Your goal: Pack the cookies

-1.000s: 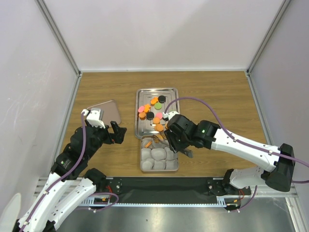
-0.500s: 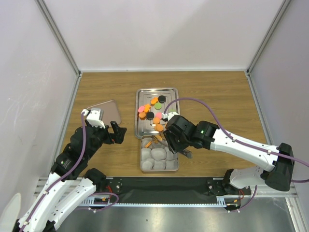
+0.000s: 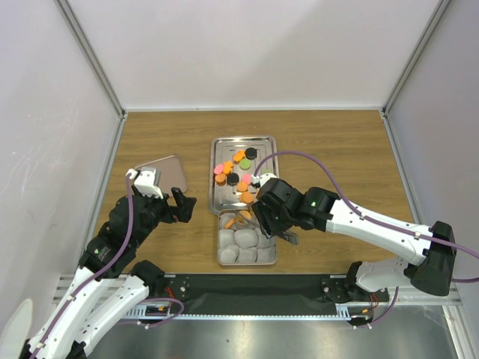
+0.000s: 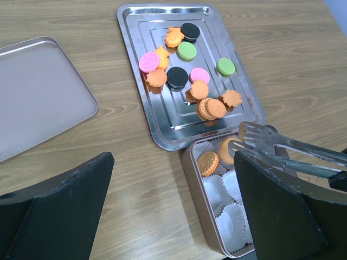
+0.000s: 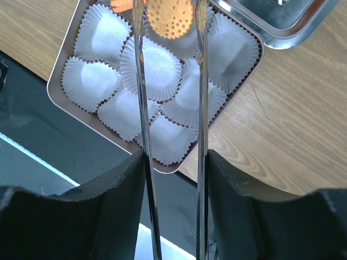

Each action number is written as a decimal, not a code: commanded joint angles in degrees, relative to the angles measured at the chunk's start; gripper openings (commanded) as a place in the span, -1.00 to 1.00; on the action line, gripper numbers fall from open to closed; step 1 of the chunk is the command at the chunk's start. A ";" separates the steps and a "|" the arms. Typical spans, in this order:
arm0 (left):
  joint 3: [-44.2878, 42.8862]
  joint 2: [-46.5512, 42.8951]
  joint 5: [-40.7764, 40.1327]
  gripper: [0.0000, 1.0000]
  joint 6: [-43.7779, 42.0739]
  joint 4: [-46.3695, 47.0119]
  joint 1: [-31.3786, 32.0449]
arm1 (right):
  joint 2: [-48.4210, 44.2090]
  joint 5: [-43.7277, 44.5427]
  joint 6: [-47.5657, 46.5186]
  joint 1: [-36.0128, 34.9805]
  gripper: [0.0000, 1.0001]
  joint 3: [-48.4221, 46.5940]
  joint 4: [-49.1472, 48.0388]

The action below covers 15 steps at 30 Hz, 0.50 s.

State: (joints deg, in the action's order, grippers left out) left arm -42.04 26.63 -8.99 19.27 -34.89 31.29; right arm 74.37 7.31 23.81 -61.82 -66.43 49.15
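Lying flat, round multicoloured cookies (image 4: 187, 50)

From my right wrist the tongs (image 5: 203, 108) run off the top edge, so their tips and the far half of the orange cookie (image 5: 169, 19) between them are cut away, and I cannot tell whether they pinch it. From above, my right gripper (image 3: 268, 218) covers most of the tongs and the box's (image 3: 219, 250) far right corner. From my left wrist my own dark fingers (image 4: 59, 211) blur and hide the box's near right corner, and the lid (image 4: 38, 92) is clipped at the left edge.
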 commanded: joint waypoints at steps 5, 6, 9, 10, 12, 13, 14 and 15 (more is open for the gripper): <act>0.12 -0.09 -0.50 0.99 0.16 1.41 0.53 | -0.28 1.65 0.27 -0.40 0.06 -0.54 -1.16; 0.03 -0.18 -0.41 0.99 0.16 1.32 0.53 | -0.28 1.65 0.36 -0.40 0.05 -0.54 -1.07; 0.03 -0.09 -0.50 1.00 0.16 1.41 0.53 | -0.63 2.09 0.53 -0.40 0.05 -0.98 -1.16; 0.03 -0.18 -0.50 1.00 0.16 1.41 0.53 | -1.24 2.27 0.53 -0.40 0.04 -1.15 -1.07; 0.03 -0.18 -0.50 1.00 0.24 1.41 0.44 | -1.51 3.41 0.36 -0.49 0.01 -3.16 -0.37; 0.03 -0.09 -0.50 0.99 0.24 1.41 0.44 | -1.94 4.80 0.18 -0.32 0.01 -3.87 -0.11; 0.03 -0.09 -0.50 0.99 0.16 1.32 0.53 | -2.03 5.34 -0.08 -0.06 0.01 -4.75 0.51; 0.03 0.00 -0.50 0.99 0.16 1.32 0.44 | -2.03 5.61 -0.26 0.99 0.01 -6.06 0.69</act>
State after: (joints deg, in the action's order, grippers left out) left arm -42.04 26.61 -8.99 19.27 -34.89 31.29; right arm 74.35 9.21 23.86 -61.78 -67.44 49.84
